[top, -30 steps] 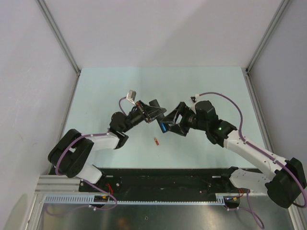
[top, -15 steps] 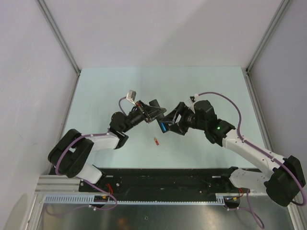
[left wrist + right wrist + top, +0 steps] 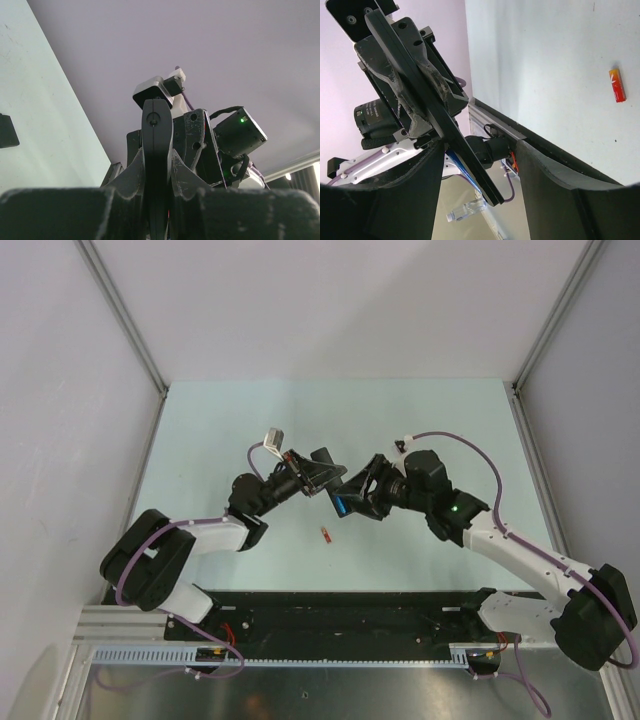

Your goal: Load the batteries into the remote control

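Loading is under way: the left claw (image 3: 320,480) pinches the remote control (image 3: 157,140) aloft over the table's (image 3: 420,410) middle, the right claw (image 3: 479,147) spread astride it beside a blue battery (image 3: 343,506), and the red-orange battery (image 3: 325,533), loose toward the near edge, probably wants fetching next.

There are two robot arms, the left arm (image 3: 215,530) and the right arm (image 3: 520,550). Each arm has one pincer, so that makes two: the left pincer (image 3: 322,480) and the right pincer (image 3: 352,498). Each pincer has two fingers.

There is one remote control (image 3: 387,40), a thin black bar. There is one red-orange battery (image 3: 325,533) and one bench (image 3: 230,420). One small blue bit (image 3: 343,506) shows too, but it is too small to tell if it is a battery.

There are two purple cables, the left cable (image 3: 190,523) and the right cable (image 3: 445,434). There is one green light (image 3: 457,507) and one clear bottle (image 3: 467,209).
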Tool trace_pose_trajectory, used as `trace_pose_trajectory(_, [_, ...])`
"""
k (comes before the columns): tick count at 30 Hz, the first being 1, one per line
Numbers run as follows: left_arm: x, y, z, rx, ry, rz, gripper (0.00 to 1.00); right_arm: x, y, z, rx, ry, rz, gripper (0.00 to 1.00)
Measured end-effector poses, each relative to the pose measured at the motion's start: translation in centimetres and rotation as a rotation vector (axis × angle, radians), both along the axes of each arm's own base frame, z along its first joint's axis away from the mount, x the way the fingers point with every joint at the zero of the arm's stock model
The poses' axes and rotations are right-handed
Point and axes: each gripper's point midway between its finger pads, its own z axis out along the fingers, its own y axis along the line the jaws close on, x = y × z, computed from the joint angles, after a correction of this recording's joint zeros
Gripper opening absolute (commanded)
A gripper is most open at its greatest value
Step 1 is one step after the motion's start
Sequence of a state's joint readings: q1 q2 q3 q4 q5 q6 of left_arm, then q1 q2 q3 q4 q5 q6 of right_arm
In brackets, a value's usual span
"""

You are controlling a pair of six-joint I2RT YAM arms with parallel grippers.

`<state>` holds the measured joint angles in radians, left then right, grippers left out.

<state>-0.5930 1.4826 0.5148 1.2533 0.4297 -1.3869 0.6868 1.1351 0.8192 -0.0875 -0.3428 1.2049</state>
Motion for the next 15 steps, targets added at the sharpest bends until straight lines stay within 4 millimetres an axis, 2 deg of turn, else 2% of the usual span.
trace_pose_trajectory(11, [-0.02, 0.11, 0.18, -0.001, -0.001, 0.001, 0.00, -0.51, 0.50, -0.15, 0.012, -0.005, 0.016, 0.59])
trace_pose_trajectory(15, [-0.01, 0.11, 0.14, 0.001, 0.001, 0.001, 0.00, -0.48, 0.59, -0.01, 0.022, -0.008, 0.014, 0.53])
